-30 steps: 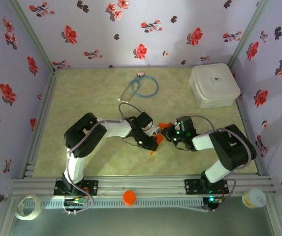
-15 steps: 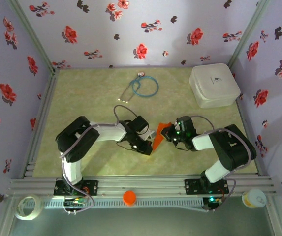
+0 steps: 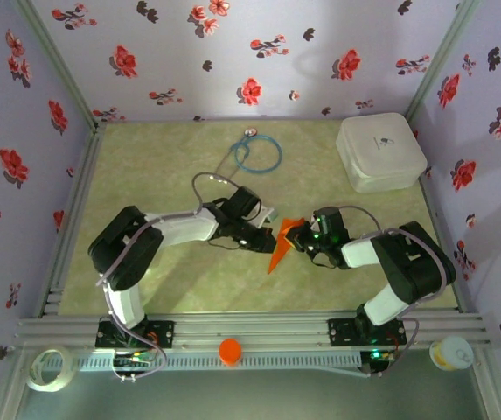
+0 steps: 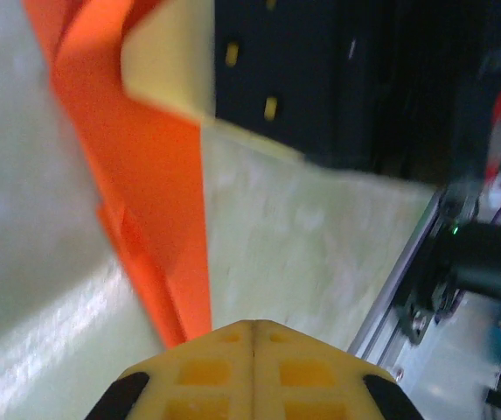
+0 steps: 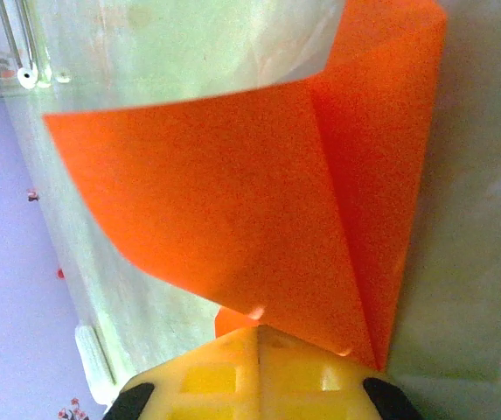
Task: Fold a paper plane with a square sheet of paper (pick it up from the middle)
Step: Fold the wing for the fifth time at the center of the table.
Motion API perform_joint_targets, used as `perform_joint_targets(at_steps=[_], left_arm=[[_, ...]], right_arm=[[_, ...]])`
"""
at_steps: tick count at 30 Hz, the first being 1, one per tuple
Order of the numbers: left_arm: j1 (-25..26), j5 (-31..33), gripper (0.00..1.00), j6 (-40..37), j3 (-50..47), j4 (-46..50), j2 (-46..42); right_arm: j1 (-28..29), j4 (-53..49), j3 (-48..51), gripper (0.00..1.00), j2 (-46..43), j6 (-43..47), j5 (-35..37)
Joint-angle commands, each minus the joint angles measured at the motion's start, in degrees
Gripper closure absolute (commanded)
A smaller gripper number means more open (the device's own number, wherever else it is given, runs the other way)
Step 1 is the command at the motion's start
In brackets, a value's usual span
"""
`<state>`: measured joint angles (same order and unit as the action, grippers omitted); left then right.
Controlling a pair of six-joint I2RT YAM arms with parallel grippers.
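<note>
The square sheet of paper (image 3: 281, 241) is bright orange and folded into a narrow pointed shape, its tip toward the near edge. My right gripper (image 3: 301, 234) is shut on its far end; in the right wrist view the paper (image 5: 259, 210) fans out from the closed right gripper (image 5: 259, 331), one flap curling. My left gripper (image 3: 266, 243) sits just left of the paper, jaws shut. In the left wrist view the left gripper (image 4: 252, 331) has nothing between its tips, and the paper (image 4: 149, 184) runs past on their left.
A white rounded box (image 3: 381, 151) stands at the back right and a blue stethoscope (image 3: 253, 153) lies at the back middle. A small orange cap (image 3: 230, 351) sits on the front rail (image 3: 259, 331), a tape roll (image 3: 47, 367) at its left end.
The left gripper has drawn back off the paper's lower tip, away from the near edge, and its elbow has swung left. The paper's full pointed shape now shows. The right gripper has held still.
</note>
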<state>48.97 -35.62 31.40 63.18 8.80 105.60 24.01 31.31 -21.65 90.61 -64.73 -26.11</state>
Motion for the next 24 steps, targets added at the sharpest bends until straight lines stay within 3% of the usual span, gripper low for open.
perform_joint_targets(at_steps=[1, 8, 16, 24], left_arm=[[-0.1, -2.5, 0.95, 2.0, 3.7, -1.5, 4.8], [-0.1, -2.4, 0.94, 1.9, 6.9, -0.9, 10.2], [0.0, 3.5, 0.98, 0.7, 4.0, 4.2, 12.6], [0.0, 4.5, 1.00, 0.4, -1.5, 3.0, 11.8]], right_arm=[[0.5, -7.4, 1.9, 1.00, 2.7, -0.3, 4.4], [0.6, -6.0, 1.8, 1.00, 3.2, -0.9, 3.9], [0.6, -5.6, 0.4, 1.00, 1.4, -1.1, 2.3], [0.5, -25.4, -6.9, 0.95, -10.3, 6.2, 7.7]])
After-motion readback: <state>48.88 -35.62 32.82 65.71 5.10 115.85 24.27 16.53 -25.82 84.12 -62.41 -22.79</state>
